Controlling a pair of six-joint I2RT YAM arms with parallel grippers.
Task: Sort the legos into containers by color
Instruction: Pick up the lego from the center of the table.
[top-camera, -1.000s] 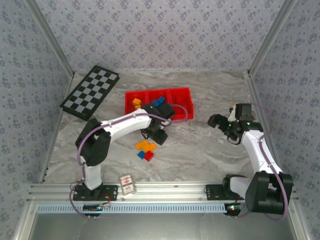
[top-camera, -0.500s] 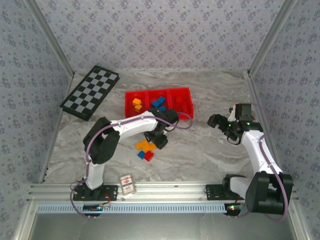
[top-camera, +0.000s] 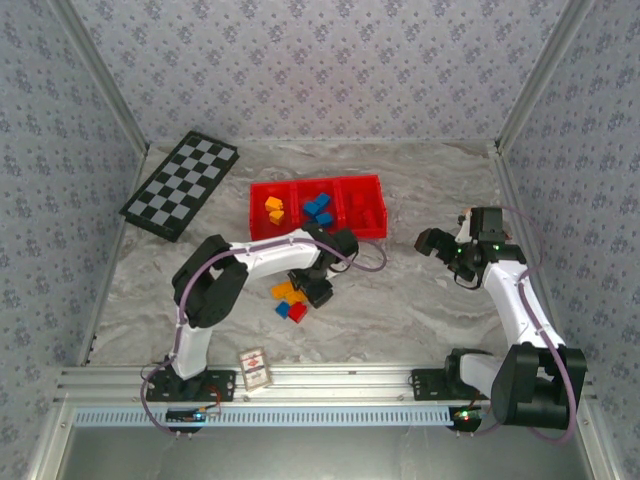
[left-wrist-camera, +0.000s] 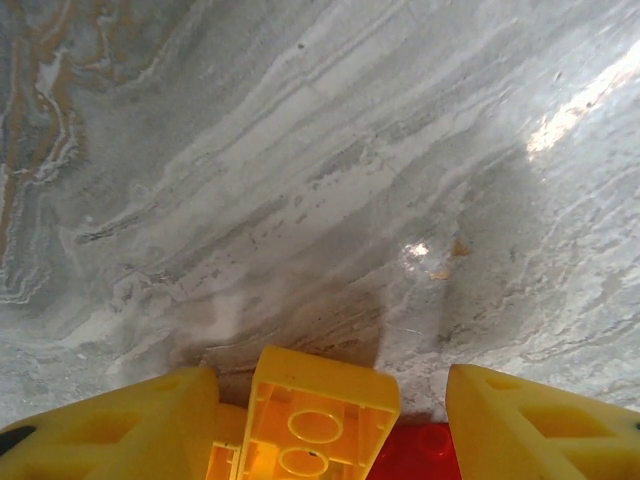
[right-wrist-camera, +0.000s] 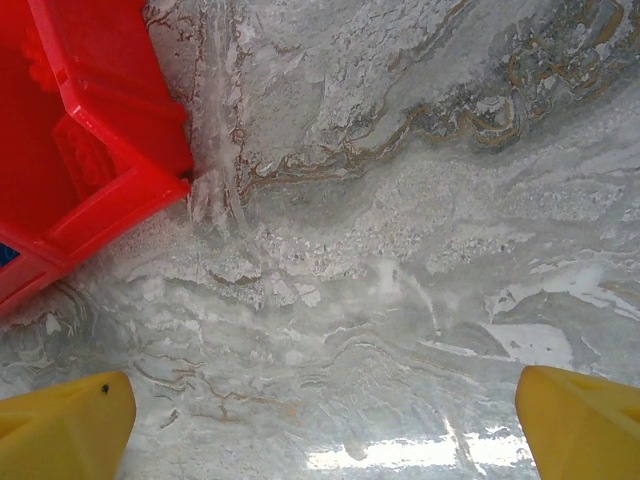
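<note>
When starting at the near rail, meets first a small printed card box (top-camera: 254, 368), lying flat just beside the left arm's base. Moving up the grey marbled tabletop (top-camera: 400, 310), comes to the loose little plastic building bricks (top-camera: 290, 300): a blue and a red one side by side nearest, orange-yellow ones just behind.

Right there, finds the left arm's two-finger gripper (top-camera: 318, 292), down low at the right edge of that cluster. From its wrist camera, shows yellow fingers (left-wrist-camera: 130, 425) parted, with an upturned orange-yellow brick (left-wrist-camera: 320, 415) between them, hollow underside to the lens. Leaves a plain gap between that brick and the right-hand finger, so straddling, not pinching. Glimpses a sliver of red brick (left-wrist-camera: 415, 450) just below it.

Over on the right, well apart from the heap, catches the right arm's gripper (top-camera: 432, 242) hanging above bare marble. Spread wide, fingertips (right-wrist-camera: 65, 420) at opposite bottom corners of its own view, gripping nothing. Picks up a corner of the long shallow bright red plastic tray (right-wrist-camera: 120, 190) at upper left there.

Farther back, reaches that tray's three side-by-side compartments (top-camera: 318, 182): orange-yellow bricks (top-camera: 273, 208) in the left one, blue bricks (top-camera: 318, 208) in the middle, the right one too red-on-red to tell.

Farthest left, ends at a black-and-white checkered board (top-camera: 180, 185), lying askew, apart from the tray.
</note>
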